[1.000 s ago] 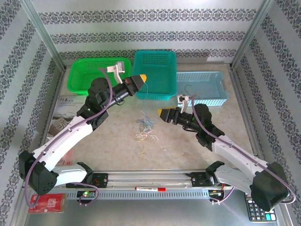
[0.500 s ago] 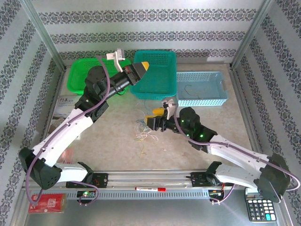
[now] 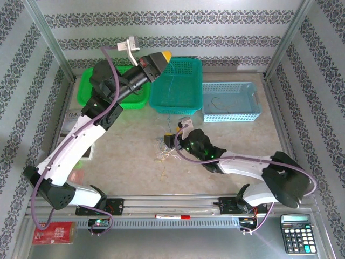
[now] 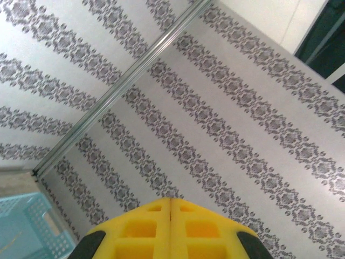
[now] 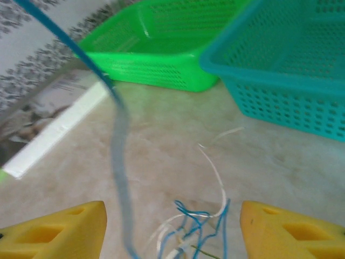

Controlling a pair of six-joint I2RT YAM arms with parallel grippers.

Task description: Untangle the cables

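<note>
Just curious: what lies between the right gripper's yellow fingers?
The cables, tangled on the table, one blue strand running upward; seen in the right wrist view.

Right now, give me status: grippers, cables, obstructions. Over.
Left gripper shut, raised high, blue strand running up toward it. Right gripper open, low over the cables. Teal basket close behind strand.
</note>
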